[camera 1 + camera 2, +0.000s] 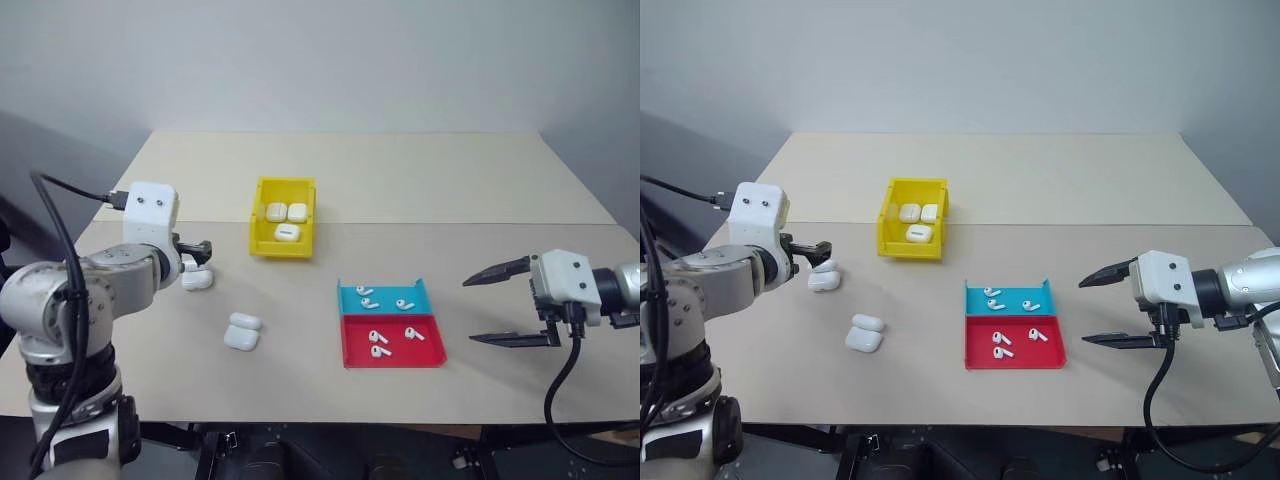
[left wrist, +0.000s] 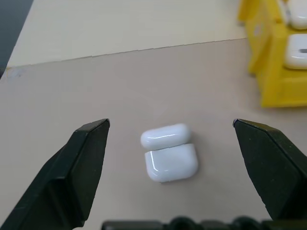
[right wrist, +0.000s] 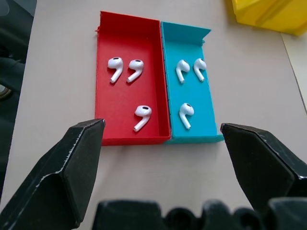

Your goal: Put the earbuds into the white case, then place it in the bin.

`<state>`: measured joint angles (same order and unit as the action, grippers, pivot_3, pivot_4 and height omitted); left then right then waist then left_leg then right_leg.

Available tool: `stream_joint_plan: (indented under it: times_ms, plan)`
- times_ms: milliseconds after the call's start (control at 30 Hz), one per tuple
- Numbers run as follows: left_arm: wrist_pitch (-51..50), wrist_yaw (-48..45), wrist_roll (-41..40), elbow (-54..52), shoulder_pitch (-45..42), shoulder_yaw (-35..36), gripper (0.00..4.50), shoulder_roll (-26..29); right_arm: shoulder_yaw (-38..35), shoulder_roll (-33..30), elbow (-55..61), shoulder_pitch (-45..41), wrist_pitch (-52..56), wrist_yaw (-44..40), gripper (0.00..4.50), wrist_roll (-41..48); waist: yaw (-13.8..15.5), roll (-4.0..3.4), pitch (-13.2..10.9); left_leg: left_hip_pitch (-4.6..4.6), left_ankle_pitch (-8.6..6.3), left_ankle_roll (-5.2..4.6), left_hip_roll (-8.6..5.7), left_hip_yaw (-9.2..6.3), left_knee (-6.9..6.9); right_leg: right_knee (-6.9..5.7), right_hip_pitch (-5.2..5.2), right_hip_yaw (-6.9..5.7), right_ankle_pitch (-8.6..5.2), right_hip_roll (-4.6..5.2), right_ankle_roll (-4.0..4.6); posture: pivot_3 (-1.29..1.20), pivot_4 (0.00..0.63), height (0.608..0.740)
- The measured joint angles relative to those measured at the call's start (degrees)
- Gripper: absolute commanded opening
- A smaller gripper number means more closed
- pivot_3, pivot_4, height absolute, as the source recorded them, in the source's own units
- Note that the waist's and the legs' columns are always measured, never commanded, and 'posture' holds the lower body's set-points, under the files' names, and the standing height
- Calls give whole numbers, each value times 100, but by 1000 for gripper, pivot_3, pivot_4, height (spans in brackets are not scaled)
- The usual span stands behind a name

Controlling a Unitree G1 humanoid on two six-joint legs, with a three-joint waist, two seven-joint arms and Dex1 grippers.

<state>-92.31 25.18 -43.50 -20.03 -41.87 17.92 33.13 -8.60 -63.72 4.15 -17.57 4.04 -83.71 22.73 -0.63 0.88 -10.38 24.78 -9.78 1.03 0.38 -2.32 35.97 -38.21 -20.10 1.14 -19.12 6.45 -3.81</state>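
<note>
Nearest the front edge of the beige table [image 1: 480, 190], a red-and-blue tray [image 1: 391, 341] lay flat, with three earbuds [image 1: 379, 338] in its red half and three more in the blue half behind. To its right the right gripper [image 1: 500, 305] hung above the table, its black fingers [image 1: 497, 271] spread wide with nothing between them, pointing toward the tray; in the right wrist view the tray sat just ahead of the fingers. Left of the tray, an open white case [image 1: 242, 332] lay on the table with its lid hinged back. A little farther on and more to the left lay a second open case [image 1: 197, 279], and the left gripper [image 2: 171, 132] hovered right at it, fingers [image 2: 84, 163] wide apart on either side of it without touching it. Beyond both cases and the tray stood the yellow bin [image 1: 283, 216], near the seam running across the table, with three closed white cases [image 1: 287, 221] inside: two side by side at the back, one in front of them. The far half of the table ran up to a pale wall [image 1: 330, 60].
</note>
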Motion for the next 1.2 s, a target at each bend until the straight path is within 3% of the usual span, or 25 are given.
stream_joint_plan:
  times_ms: [333, 600, 933, 1200]
  plan:
    - [1, 1792, -2001, 2328, -1067, -226, 4500, 420, 53, 0, 114, 99, 183, 183, 4483, -17, -8, 1, 1, -1, 3, 6, -5, -4, 0, -10, -4, 3, 0, 5, -1, 0, 150, 740]
    - [0, 2998, -3559, 3280, -1243, -701, 4500, 859, 5, -7, 329, 439, 346, 292, 4483, -11, -9, 1, 1, -2, 9, 16, -9, -7, 1, -26, -9, 7, 0, 7, -1, 0, 150, 740]
    - [0, 3346, -3780, 3855, -1329, -1026, 4500, 850, -11, -10, 423, 507, 412, 390, 4483, -8, -7, 2, 2, -2, 29, 49, -11, -5, 0, -24, -9, 7, 0, 7, -1, 0, 150, 740]
    - [0, 3071, -3382, 4134, -1339, -1129, 4500, 688, -14, -31, 426, 507, 455, 394, 4483, -7, -9, 3, 2, -2, 29, 49, -14, -5, 0, -24, -9, 7, 0, 9, -1, 0, 150, 740]
